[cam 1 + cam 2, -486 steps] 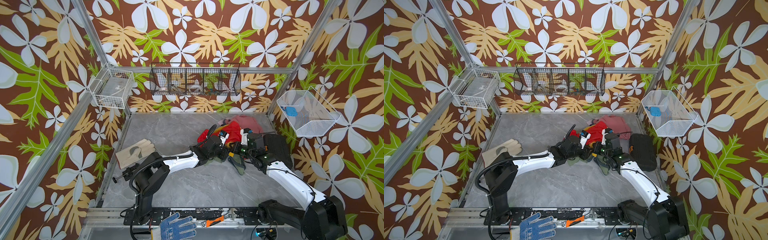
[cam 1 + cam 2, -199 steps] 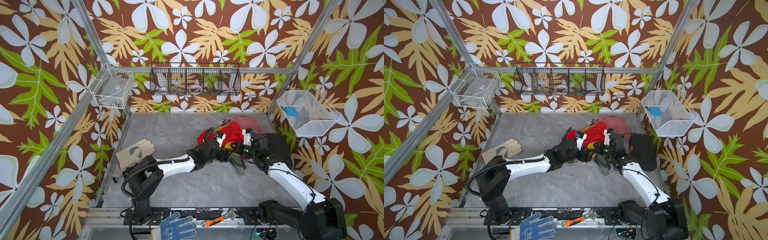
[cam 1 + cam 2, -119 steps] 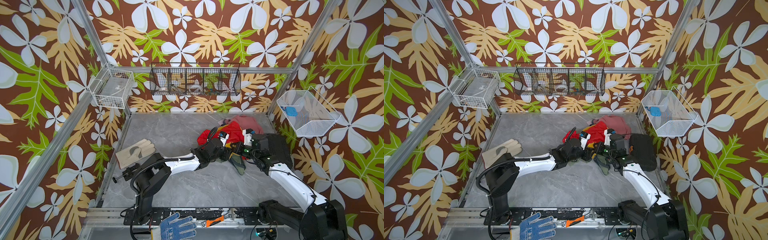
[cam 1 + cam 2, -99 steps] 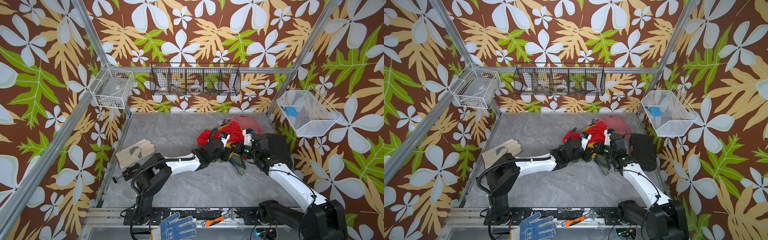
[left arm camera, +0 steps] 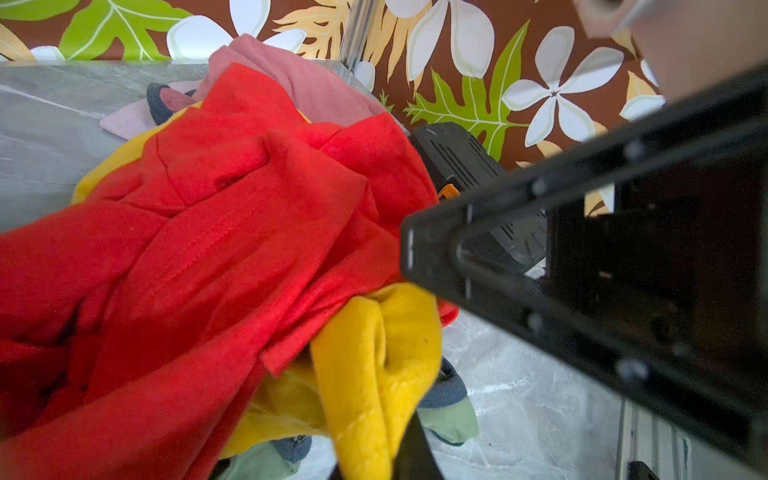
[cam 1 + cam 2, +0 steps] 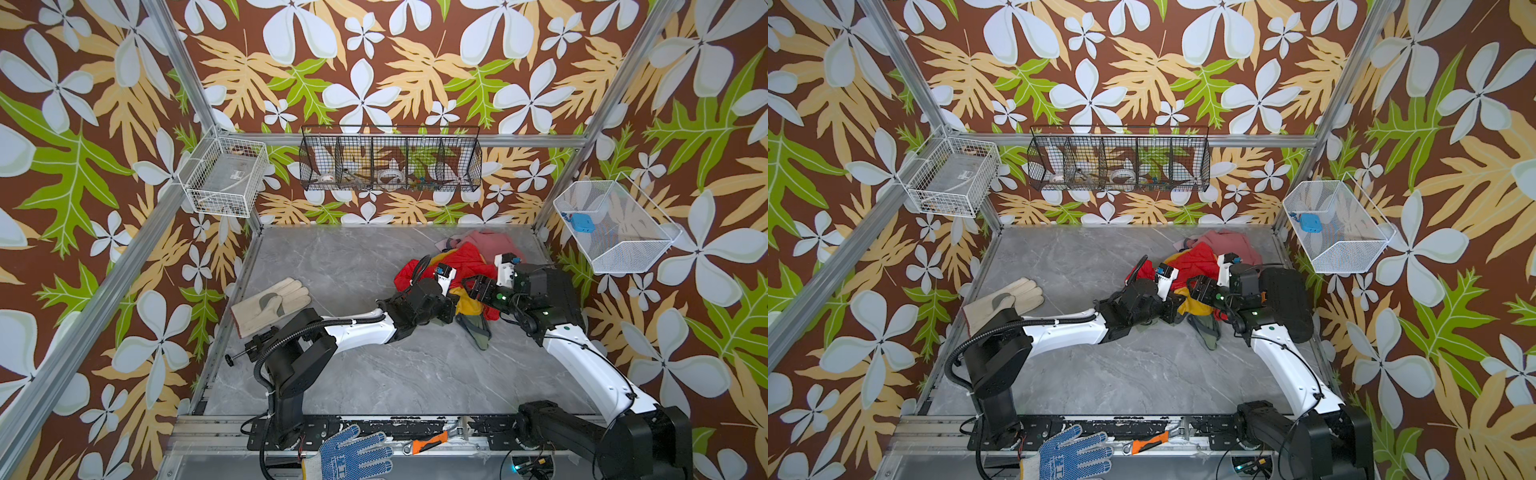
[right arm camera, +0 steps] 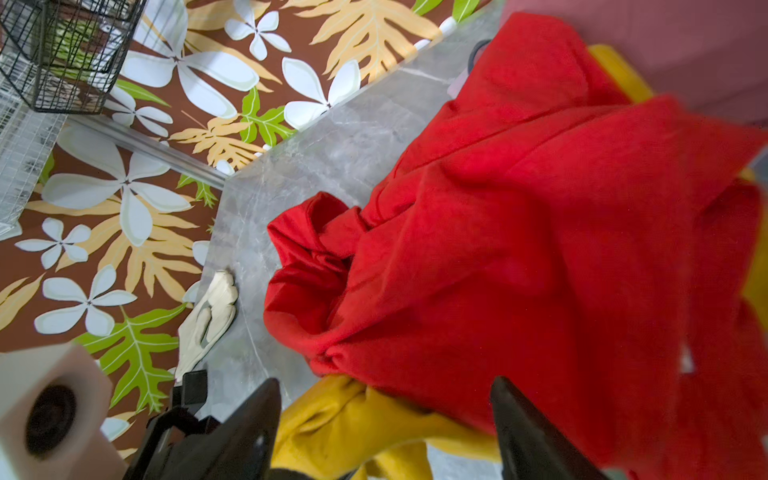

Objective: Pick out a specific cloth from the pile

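A blue glove [image 6: 351, 455] and an orange-handled tool [image 6: 430, 441] lie on the front rail. Beyond them the middle of the grey bench [image 6: 374, 374] is bare, and both arms reach across it toward the far right corner. A pale work glove [image 6: 270, 305] lies flat at the bench's left edge, well apart from the rest.

At the near side of the pile [image 6: 453, 270] a green garment [image 6: 476, 332] trails onto the bench. Just behind it is the yellow cloth [image 6: 469, 306], mostly under a red cloth [image 6: 465, 257]. The left pincer [image 6: 452, 306] is closed on a fold of the cloth. The right pincer [image 7: 384, 384] has its fingers wide apart, with the cloth lying loose between them. A black case [image 6: 565, 291] lies beside the pile at the bench's right edge, partly under the right arm. A pink garment [image 6: 490, 243] forms the back of the pile, near the rear wall.

Three wire baskets hang on the walls. The left basket [image 6: 218, 205], white, holds something clear and flat. The black basket [image 6: 390, 126] on the rear wall is split into compartments holding tape rolls and small odds. The right basket [image 6: 631, 249], white, holds one small blue thing [image 6: 582, 222].
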Controlling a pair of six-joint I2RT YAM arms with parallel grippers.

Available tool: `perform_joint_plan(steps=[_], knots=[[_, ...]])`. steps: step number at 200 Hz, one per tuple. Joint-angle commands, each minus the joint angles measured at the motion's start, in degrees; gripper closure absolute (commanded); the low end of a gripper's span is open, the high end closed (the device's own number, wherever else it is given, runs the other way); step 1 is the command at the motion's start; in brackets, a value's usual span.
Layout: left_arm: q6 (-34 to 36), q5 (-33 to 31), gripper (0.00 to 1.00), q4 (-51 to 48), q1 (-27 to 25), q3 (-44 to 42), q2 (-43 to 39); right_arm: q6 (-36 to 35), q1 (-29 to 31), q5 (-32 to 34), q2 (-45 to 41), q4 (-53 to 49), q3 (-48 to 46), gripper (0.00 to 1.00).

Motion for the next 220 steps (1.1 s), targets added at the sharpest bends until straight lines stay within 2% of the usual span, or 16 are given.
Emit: perform_joint_plan(steps=[1,69,121,200,220], knots=[[-1.8,2.5,1.00,0.5,0.1,0.0,-1.0,-1.5,-2.1,-0.8,0.4,-1.9,0.1,0.22],[-2.8,3.1,1.00,-5.5,-1.7,1.6,-3.4,-1.0,-2.6,-2.3,7.0,6.3,-2.7,0.23],[-3.0,0.0,1.00,-10.6,-3.4,2.1,-6.6,-1.0,-3.3,0.9,12.8,10.9,-2.2,0.39],[3.6,3.2,1.00,-22.7,-3.4,14.3,-7.9,0.5,-6.5,3.9,21.1,16.3,-2.1,0.93],[4.7,3.6,1.00,-23.9,-3.4,16.8,-7.2,-0.2,-7.4,5.0,21.9,16.6,-2.3,1.00]])
